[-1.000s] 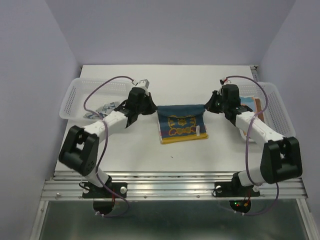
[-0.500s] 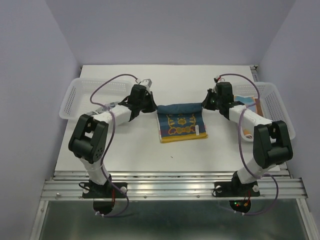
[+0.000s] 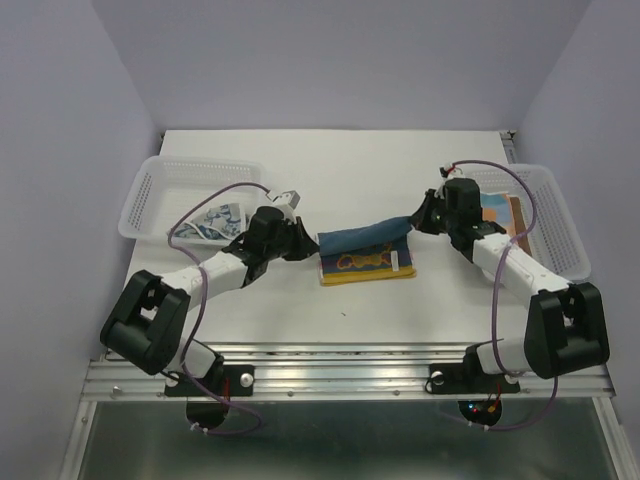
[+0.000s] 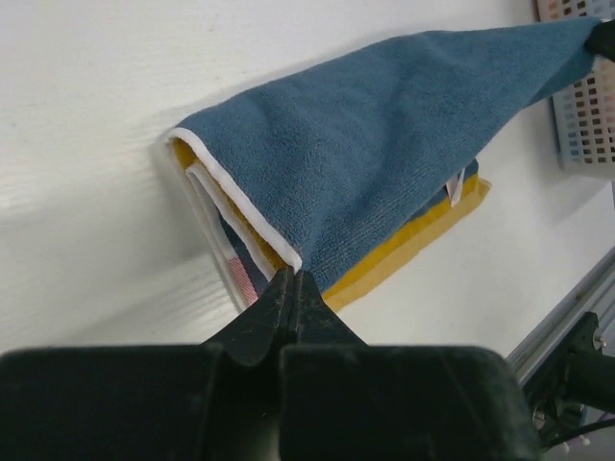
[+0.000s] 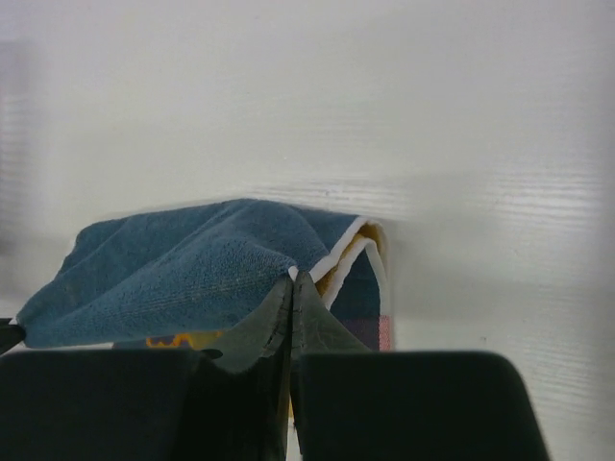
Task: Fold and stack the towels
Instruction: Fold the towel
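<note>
White arm links (image 3: 225,262), black joints (image 3: 150,318), looping purple cables (image 3: 200,199), black tapered gripper fingers (image 4: 258,327), black bolted bases (image 3: 470,378)

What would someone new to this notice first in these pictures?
The eye goes first to the blue towel at mid-table, its plain back stretched between the two arms and half covering its yellow-bordered print. The left tool and the right tool are each shut on a white-trimmed corner of it. At the table's left side, the left basket holds a blue-and-white cloth.
</note>
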Controlling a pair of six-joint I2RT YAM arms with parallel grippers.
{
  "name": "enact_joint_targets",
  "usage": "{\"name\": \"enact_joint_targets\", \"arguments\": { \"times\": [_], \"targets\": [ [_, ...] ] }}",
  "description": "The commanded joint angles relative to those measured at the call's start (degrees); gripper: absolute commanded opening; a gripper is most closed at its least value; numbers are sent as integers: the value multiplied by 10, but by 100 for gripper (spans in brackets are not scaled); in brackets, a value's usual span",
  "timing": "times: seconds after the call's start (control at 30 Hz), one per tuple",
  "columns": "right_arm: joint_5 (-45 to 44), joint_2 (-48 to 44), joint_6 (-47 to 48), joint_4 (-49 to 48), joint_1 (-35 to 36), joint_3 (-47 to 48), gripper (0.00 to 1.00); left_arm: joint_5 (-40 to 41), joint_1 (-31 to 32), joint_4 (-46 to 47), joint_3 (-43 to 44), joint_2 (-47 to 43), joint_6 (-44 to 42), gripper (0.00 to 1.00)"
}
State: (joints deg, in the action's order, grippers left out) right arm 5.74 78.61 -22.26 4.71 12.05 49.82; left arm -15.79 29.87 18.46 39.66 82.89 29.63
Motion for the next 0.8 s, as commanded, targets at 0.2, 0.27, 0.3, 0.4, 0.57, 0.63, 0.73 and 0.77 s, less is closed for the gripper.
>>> {"name": "enact_joint_targets", "arguments": {
  "times": [0.2,0.27,0.3,0.4,0.57,0.63,0.73,0.77],
  "targets": [
    [3,-75,-24,16,-2,-97,1,28,28,42,-60,-68,32,0],
    [6,-79,-28,12,-2,-109,1,29,30,44,-68,-69,33,0],
    [5,-79,-30,12,-2,-112,1,30,30,44,-69,-67,33,0],
    [0,-76,-32,11,-3,-125,1,30,31,44,-78,-61,36,0],
    [3,-70,-41,2,-2,-143,1,24,34,47,-88,-55,41,0],
    [-2,-65,-46,2,-2,-146,1,23,37,47,-89,-54,48,0],
    [-14,-64,-55,7,-2,-155,4,16,49,47,-93,-48,53,0],
    [-18,-64,-57,8,-3,-157,5,16,54,47,-95,-48,57,0]
  ]
}}
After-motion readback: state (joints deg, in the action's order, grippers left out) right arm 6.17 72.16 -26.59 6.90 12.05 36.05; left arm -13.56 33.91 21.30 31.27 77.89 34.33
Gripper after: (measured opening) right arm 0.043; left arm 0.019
